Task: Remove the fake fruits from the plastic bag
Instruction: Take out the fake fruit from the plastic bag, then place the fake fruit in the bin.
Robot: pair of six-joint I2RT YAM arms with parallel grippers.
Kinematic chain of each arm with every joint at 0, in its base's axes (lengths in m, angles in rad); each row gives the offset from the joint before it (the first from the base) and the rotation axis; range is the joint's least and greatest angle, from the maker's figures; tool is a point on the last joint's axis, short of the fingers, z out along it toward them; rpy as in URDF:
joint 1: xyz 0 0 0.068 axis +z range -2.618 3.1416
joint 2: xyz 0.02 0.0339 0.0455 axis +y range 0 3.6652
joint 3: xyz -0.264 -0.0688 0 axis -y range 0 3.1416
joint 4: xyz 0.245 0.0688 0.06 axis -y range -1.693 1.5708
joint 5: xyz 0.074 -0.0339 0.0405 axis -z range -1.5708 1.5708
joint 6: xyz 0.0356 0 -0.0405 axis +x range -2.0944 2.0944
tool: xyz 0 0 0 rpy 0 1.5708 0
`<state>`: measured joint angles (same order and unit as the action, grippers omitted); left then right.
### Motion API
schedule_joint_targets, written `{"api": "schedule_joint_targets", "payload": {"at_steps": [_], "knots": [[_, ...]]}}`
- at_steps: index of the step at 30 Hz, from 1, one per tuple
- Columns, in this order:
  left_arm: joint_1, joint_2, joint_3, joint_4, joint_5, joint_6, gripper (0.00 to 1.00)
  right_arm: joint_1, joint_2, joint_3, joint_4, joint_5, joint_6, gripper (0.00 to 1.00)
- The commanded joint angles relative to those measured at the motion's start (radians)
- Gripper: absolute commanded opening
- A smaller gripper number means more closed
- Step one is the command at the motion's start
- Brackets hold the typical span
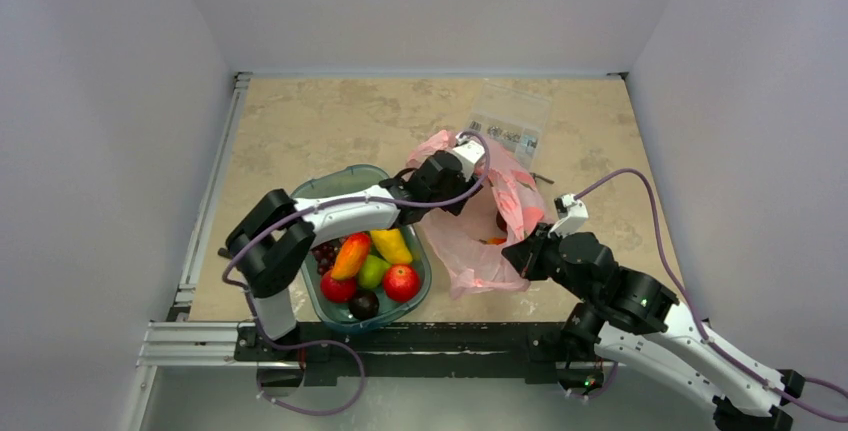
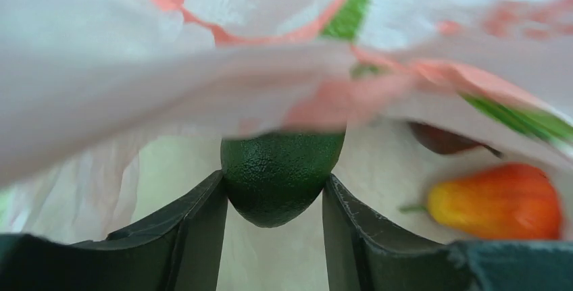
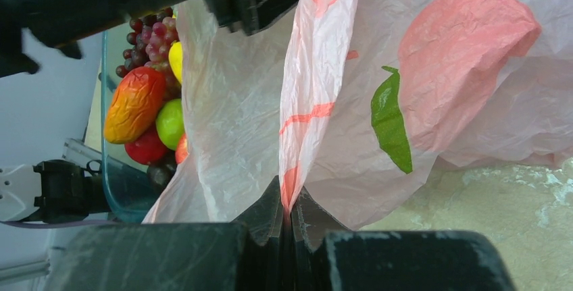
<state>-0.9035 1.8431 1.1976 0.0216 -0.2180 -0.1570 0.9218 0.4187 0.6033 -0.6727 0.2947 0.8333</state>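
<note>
Extraction well past midway: avocado (image 2: 280, 176) seemingly gripped in left hand (image 2: 273, 186) inside plastic bag (image 3: 439, 68), right hand (image 3: 290, 203) clamped on bag's edge, pear (image 2: 500, 200) and dark-red fruit (image 2: 442, 139) not yet out.

Teal tray (image 1: 345, 179) w/ purple grapes (image 1: 325, 251), red apple (image 1: 401, 281); clear packet (image 1: 510, 116) at table's (image 1: 300, 121) far side

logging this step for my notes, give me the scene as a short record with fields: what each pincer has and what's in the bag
left pincer: inside the plastic bag, closed on the avocado
right pincer: pinched shut on the bag's film
in the bag: avocado, orange-red pear, dark reddish fruit half hidden under a fold
tray: left of the bag, holding other fruit
clear packet: on the table beyond the bag
task state: avocado gripped, not yet lifted out
</note>
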Motion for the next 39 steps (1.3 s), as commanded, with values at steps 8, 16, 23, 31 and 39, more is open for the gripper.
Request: {"api": "schedule_joint_targets", "payload": {"at_steps": [8,16,23,31,39], "knots": [[-0.003,-0.408,-0.18,-0.239,0.427,-0.165,0.04,-0.023,0.007,0.002,0.033,-0.022,-0.02,0.0],[-0.002,-0.736,-0.325,-0.383,0.376,-0.183,0.04,-0.069,0.013,-0.003,0.053,-0.063,-0.043,0.0],[-0.002,-0.971,-0.435,-0.552,0.26,-0.214,0.05,-0.078,0.028,-0.003,0.056,-0.078,-0.053,0.0],[-0.001,-1.122,-0.495,-0.699,0.09,-0.271,0.25,-0.078,0.03,-0.002,0.056,-0.088,-0.056,0.0],[0.0,-1.197,-0.467,-0.783,0.041,-0.313,0.71,-0.078,0.081,0.01,0.132,-0.223,-0.122,0.0]]}}
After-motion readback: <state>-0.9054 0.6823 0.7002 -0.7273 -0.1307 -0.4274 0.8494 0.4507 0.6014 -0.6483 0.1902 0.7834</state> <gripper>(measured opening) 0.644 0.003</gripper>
